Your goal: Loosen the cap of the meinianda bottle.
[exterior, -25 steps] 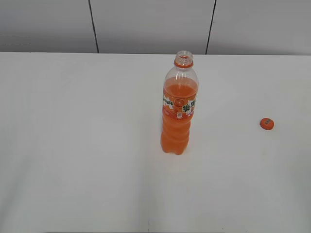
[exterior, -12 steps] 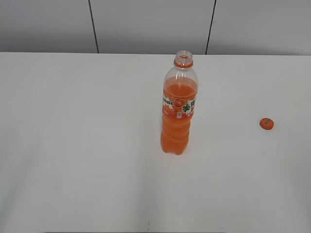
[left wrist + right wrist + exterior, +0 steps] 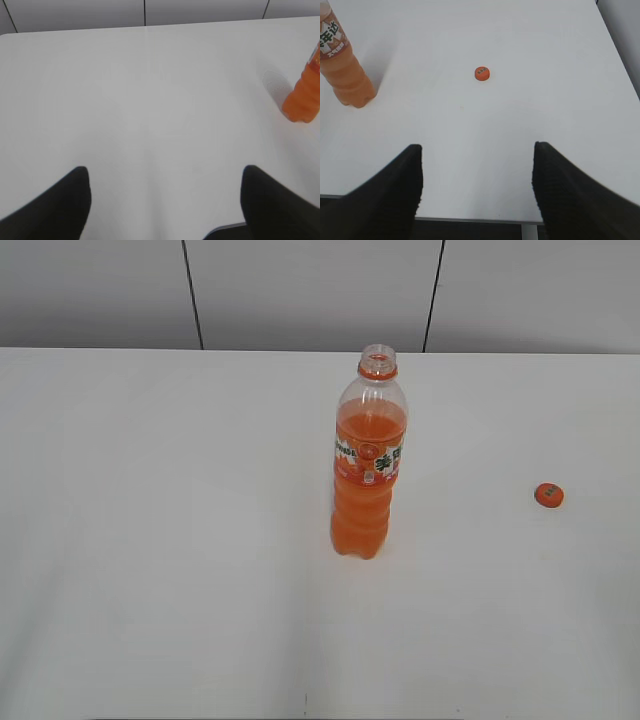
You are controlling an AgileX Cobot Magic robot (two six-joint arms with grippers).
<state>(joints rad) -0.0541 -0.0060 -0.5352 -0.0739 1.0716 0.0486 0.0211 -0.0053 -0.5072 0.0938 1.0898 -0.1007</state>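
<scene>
Two things only, found on the wide white table (image 3: 150, 540). Saw the meinianda bottle (image 3: 368, 470) upright near the middle of it, filled with orange drink up to about the shoulder, the label band around the upper body. Found the neck open at the top, with only the orange ring below the mouth and nothing screwed on.

Looked then at the left gripper (image 3: 165, 200): fingers spread wide, nothing between them, well apart from the bottle, seen only at the right edge of the left wrist view. Found the right gripper (image 3: 477, 185) the same, fingers spread wide and empty, raised well above the table, touching neither thing. Saw neither arm in the exterior view.

Noticed last the cap (image 3: 548, 495), flat on the table, top side up with its pale mark visible, well to the right of the bottle and apart from it.

Judged the task as done, and even more than asked: not only loosened but fully off and put aside. Judged nothing as left to do with the cap, as far as visible.
</scene>
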